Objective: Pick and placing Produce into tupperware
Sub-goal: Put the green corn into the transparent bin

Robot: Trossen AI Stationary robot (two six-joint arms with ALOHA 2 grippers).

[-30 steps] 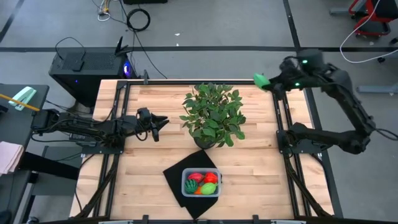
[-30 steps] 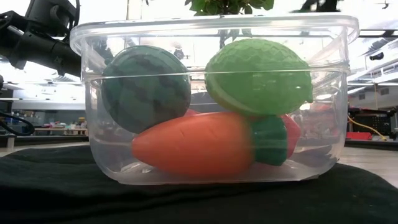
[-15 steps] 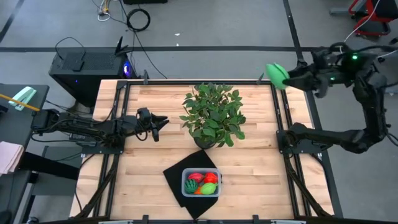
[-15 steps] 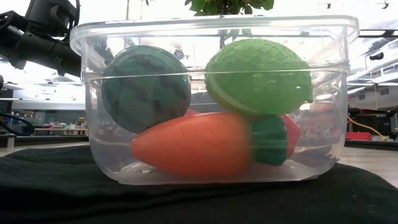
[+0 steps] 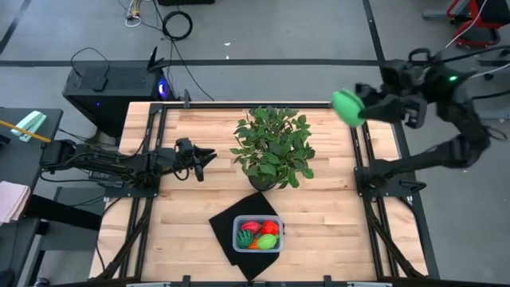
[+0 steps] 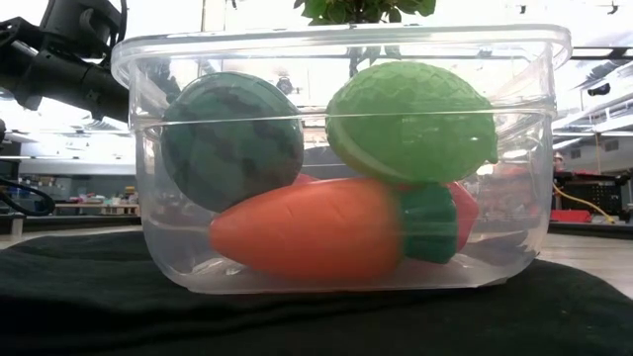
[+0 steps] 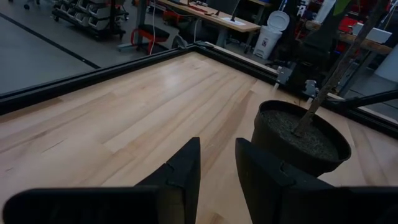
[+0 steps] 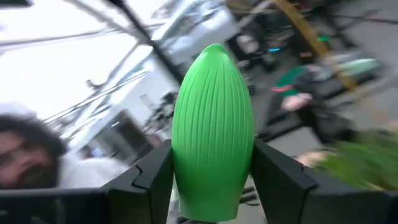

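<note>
The right gripper (image 5: 360, 106) pinches a bright green ribbed piece (image 8: 212, 127) between its fingers, raised over the table's far right corner. The left gripper (image 5: 204, 156), jaws slightly parted around nothing, waits low over the table (image 5: 191, 231) beside the potted plant (image 5: 272, 147). The tupperware (image 5: 259, 234) sits on the black mat (image 5: 227, 227), holding the striped ball (image 6: 232, 138), carrot (image 6: 316, 227) and yellow-green piece (image 6: 410, 119).

no readable text, labels, brands or numbers anywhere

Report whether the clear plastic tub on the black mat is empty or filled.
Filled, lidless: the clear plastic tub holds a dark green striped ball, a light green ridged piece and an orange carrot.
</note>
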